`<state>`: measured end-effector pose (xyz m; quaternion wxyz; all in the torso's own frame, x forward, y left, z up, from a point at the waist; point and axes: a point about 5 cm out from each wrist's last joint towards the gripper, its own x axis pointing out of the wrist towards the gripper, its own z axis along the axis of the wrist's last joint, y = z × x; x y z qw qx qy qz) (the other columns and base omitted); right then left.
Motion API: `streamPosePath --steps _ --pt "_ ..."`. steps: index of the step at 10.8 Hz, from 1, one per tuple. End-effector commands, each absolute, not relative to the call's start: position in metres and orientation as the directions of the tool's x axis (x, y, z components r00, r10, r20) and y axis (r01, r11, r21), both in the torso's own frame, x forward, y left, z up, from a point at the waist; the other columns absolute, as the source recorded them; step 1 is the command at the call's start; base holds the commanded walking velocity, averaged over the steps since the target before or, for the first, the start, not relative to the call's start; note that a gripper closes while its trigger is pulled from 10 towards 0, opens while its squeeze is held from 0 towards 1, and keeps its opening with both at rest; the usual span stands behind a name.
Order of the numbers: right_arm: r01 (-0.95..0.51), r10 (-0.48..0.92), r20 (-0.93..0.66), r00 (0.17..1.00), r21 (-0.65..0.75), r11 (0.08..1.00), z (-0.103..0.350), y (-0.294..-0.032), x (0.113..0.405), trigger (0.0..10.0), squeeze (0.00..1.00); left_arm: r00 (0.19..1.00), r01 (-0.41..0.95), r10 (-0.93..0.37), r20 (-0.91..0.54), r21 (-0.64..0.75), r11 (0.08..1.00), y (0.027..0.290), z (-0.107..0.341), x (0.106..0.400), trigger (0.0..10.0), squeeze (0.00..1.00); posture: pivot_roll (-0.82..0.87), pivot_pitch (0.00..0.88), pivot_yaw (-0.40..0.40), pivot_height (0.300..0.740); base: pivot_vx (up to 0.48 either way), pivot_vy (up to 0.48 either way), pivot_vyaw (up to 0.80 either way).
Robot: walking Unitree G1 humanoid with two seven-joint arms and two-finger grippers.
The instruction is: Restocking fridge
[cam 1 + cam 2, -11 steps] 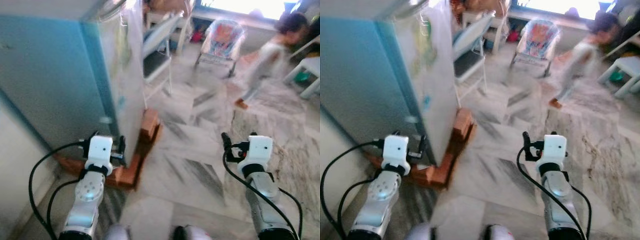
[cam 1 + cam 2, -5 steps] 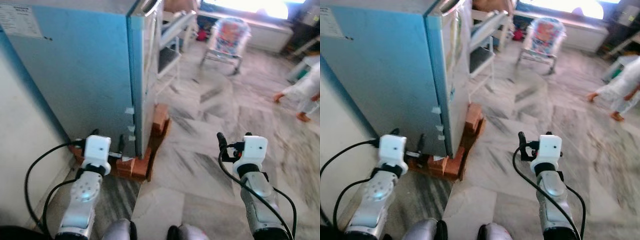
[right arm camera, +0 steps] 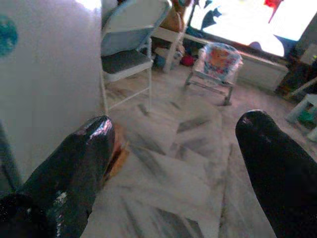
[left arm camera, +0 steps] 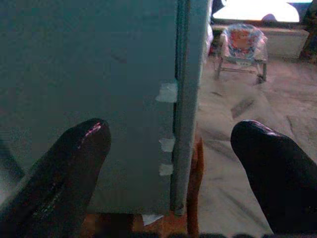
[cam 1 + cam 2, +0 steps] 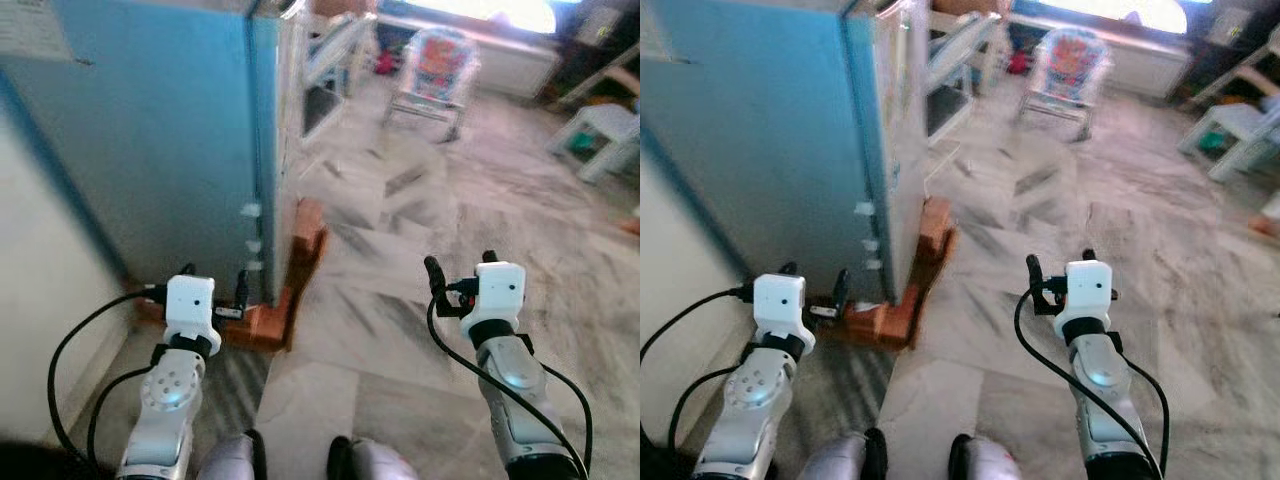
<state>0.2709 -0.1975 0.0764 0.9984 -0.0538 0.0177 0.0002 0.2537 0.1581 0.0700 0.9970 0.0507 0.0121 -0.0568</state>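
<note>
The fridge [image 5: 160, 140] stands at the left, its blue side panel facing me and its pale door front [image 5: 290, 110] turned to the right, shut. It rests on red bricks [image 5: 300, 250]. My left gripper [image 5: 214, 285] is held low in front of the fridge's near corner, open and empty; in the left wrist view its fingers [image 4: 64, 168] frame the corner edge [image 4: 185, 99]. My right gripper [image 5: 460, 268] is open and empty over the marble floor, and its wrist view looks past its fingers [image 3: 79, 158] towards the room.
A cream wall [image 5: 40, 330] runs close on my left. Beyond the fridge stand a white folding chair [image 3: 126, 44] and a baby bouncer [image 5: 435, 65]. A white plastic stool [image 5: 600, 125] is at the far right. Marble floor [image 5: 400, 230] stretches ahead.
The camera has swung and the whole scene has shifted. The person walking at the right is almost out of the picture now. Both arms have moved, grippers open.
</note>
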Motion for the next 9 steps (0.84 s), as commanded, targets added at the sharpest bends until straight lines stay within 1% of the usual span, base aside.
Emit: streamPosePath --steps 1,2,4,6,7,8,9 --pt "0.007 -0.010 -0.026 1.000 -0.111 0.994 0.0783 -0.1982 0.2740 10.0 0.00 0.989 0.145 -0.143 -0.026 0.097 0.985 0.1542 0.0730 0.2538 10.0 0.00 0.11 0.089 -0.085 0.740 0.416 0.000 0.00" --pt "0.011 -0.013 -0.021 1.000 -0.109 0.994 0.0788 -0.1977 0.2744 10.0 0.00 0.985 0.170 -0.169 -0.023 0.087 0.982 0.1524 0.0743 0.2552 10.0 0.00 0.11 0.087 -0.072 0.740 0.420 0.000 0.00" --pt "0.018 -0.019 -0.009 1.000 -0.117 0.993 0.0815 -0.2002 0.2778 10.0 0.00 0.984 0.175 -0.174 -0.022 0.093 0.980 0.1521 0.0763 0.2600 10.0 0.00 0.10 0.081 -0.059 0.740 0.463 0.000 0.00" --pt "0.024 -0.024 0.001 1.000 -0.121 0.992 0.0837 -0.2027 0.2819 10.0 0.00 0.980 0.200 -0.199 -0.018 0.093 0.975 0.1458 0.0768 0.2604 10.0 0.00 0.10 0.080 -0.063 0.740 0.435 0.000 0.00" --pt "0.018 -0.018 -0.002 1.000 -0.120 0.993 0.0824 -0.2004 0.2821 10.0 0.00 0.980 0.197 -0.196 -0.021 0.090 0.976 0.1455 0.0760 0.2603 10.0 0.00 0.10 0.079 -0.066 0.740 0.285 0.000 0.00" --pt "0.011 -0.011 -0.006 1.000 -0.115 0.993 0.0813 -0.1980 0.2825 10.0 0.00 0.982 0.189 -0.188 -0.024 0.080 0.979 0.1452 0.0752 0.2596 10.0 0.00 0.11 0.080 -0.069 0.740 0.000 0.000 0.00" --pt "0.001 -0.002 -0.008 1.000 -0.113 0.994 0.0805 -0.1946 0.2831 10.0 0.00 0.984 0.176 -0.174 -0.033 0.099 0.979 0.1461 0.0730 0.2579 10.0 0.00 0.11 0.080 -0.069 0.740 0.000 0.000 0.00"
